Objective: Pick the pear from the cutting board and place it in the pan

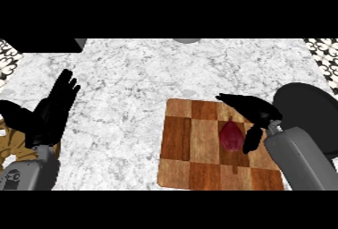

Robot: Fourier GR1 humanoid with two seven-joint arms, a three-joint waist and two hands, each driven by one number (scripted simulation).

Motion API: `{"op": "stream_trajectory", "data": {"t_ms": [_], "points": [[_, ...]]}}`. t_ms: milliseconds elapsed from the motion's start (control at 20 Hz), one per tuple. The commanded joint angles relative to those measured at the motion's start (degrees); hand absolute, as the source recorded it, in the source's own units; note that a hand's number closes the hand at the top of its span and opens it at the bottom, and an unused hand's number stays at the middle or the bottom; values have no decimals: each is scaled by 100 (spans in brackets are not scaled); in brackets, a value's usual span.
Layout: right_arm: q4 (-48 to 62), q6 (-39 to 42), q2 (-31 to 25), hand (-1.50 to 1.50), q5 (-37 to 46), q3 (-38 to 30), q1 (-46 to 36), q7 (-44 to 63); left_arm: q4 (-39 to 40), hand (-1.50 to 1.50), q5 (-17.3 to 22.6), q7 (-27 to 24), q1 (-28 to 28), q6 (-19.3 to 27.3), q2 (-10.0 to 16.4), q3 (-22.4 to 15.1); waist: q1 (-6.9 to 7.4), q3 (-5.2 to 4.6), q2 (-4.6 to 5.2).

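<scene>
Dark red pear point(231, 136) lies on checkered wooden cutting board point(179, 143), right hand point(260, 114) at board's right edge with fingers and thumb apart beside pear, black pan point(310, 105) right of board, left hand point(52, 112) open well left, white marble counter point(132, 76).

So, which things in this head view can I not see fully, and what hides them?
- Pan: head view; the right forearm covers its lower part, and the picture's right edge cuts it.
- Pear: fully in view; the right hand is open beside it.
- Cutting board: its upper right corner lies under the right hand.
</scene>
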Motion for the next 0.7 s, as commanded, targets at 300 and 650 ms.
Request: {"op": "stream_trajectory", "data": {"t_ms": [300, 650], "points": [[640, -294, 406, -150, 488, -81, 181, -479, 362, 0, -106, -249, -192, -215, 36, 290, -14, 0, 3], [1889, -834, 519, 150, 680, -369, -698, -1509, -388, 0, -302, -131, 416, -98, -328, -107, 48, 3, 6]]}}
